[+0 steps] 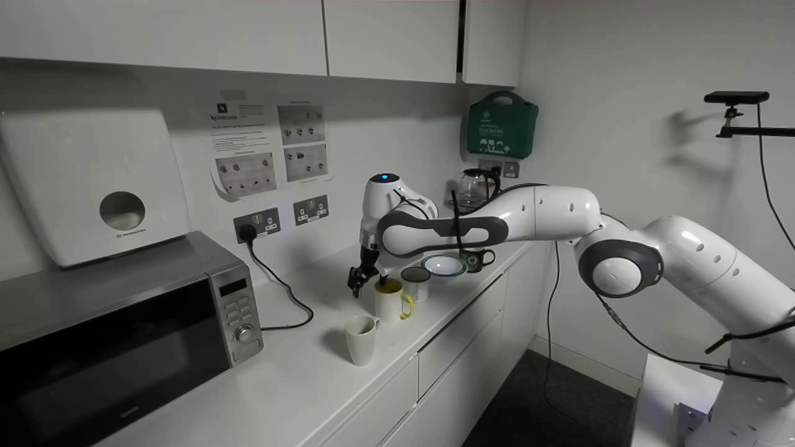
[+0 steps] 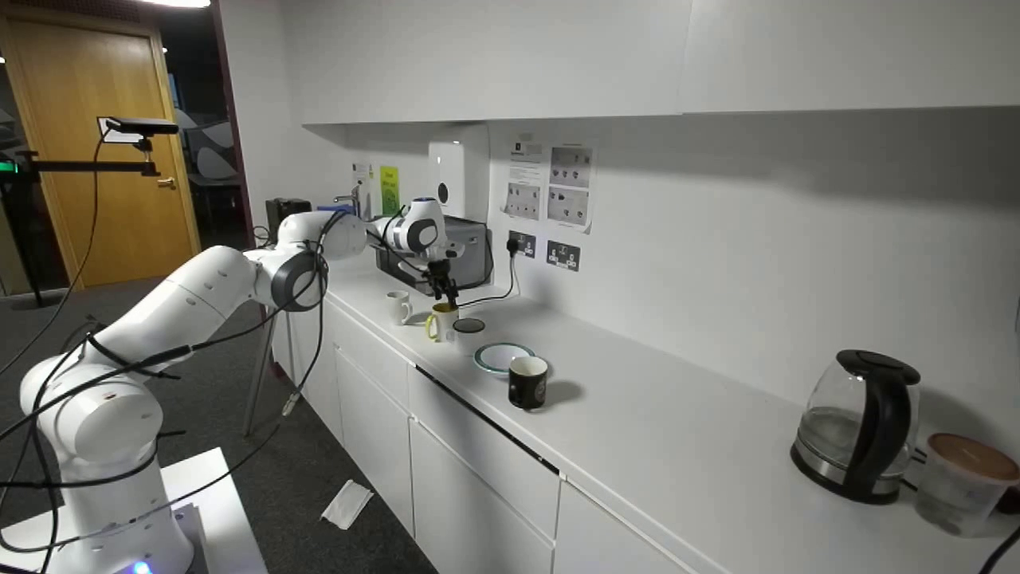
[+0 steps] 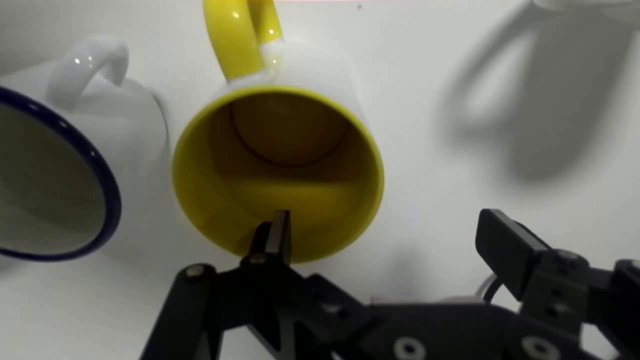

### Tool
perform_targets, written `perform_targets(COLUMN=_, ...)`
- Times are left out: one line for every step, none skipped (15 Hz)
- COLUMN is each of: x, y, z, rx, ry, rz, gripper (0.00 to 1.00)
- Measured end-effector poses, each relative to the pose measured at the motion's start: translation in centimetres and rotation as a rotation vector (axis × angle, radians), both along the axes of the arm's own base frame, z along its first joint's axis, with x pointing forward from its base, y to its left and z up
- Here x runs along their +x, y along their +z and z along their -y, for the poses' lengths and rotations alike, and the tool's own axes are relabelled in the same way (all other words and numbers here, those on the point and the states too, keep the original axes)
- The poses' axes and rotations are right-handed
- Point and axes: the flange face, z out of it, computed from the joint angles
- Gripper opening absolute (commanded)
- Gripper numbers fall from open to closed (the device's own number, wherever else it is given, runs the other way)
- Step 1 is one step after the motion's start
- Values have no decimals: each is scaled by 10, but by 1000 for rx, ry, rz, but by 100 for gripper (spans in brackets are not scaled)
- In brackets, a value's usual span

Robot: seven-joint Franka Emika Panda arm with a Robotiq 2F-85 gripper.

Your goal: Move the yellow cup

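Just beside the blue-rimmed mug (image 3: 82, 145), on the worktop (image 2: 677, 446), stands the yellow cup (image 3: 295, 190), upright, with its mouth upward. Its outer wall looks white; the yellow colour covers the rim, the curved handle and all the inside, where a thin dark line curves near the bottom. Farther from the blue-rimmed mug, on the same side, is a white cup (image 1: 361, 340). The fingers (image 3: 505, 245) are spread: the one nearer to that mug reaches over the yellow cup's mouth, while the farther one is outside it. Whether they touch the cup, I cannot tell.
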Motion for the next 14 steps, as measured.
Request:
perform_targets(x=2, y=5, z=0, rx=4, ry=2, rz=21, gripper=100)
perform_targets(x=3, y=9, z=1, rx=6, ry=6, rz=31, gripper=100)
perform_targets(x=3, y=12, z=1, rx=7, ry=10, rz=36, gripper=100)
perform_targets(x=3, y=14, z=1, rx=7, ry=14, rz=39, gripper=100)
perform_targets(x=3, y=14, z=2, rx=6, ry=15, rz=39, gripper=100)
perform_targets(x=3, y=13, z=2, rx=4, ry=15, rz=35, gripper=100)
perform_targets(x=2, y=12, z=3, rx=1, ry=13, rz=23, gripper=100)
perform_targets(x=1, y=10, z=3, rx=-4, ry=12, rz=5, gripper=100)
perform_targets(x=-1, y=8, z=4, rx=-10, ry=10, rz=-16, gripper=100)
perform_targets(x=-3, y=6, z=5, rx=-16, ry=8, rz=-36, gripper=100)
perform_targets(x=-4, y=4, z=6, rx=-21, ry=6, rz=-55, gripper=100)
perform_targets(x=-5, y=3, z=6, rx=-23, ry=5, rz=-66, gripper=100)
perform_targets(x=-6, y=3, z=6, rx=-21, ry=7, rz=-69, gripper=100)
perform_targets(x=-5, y=2, z=6, rx=-20, ry=10, rz=-70, gripper=100)
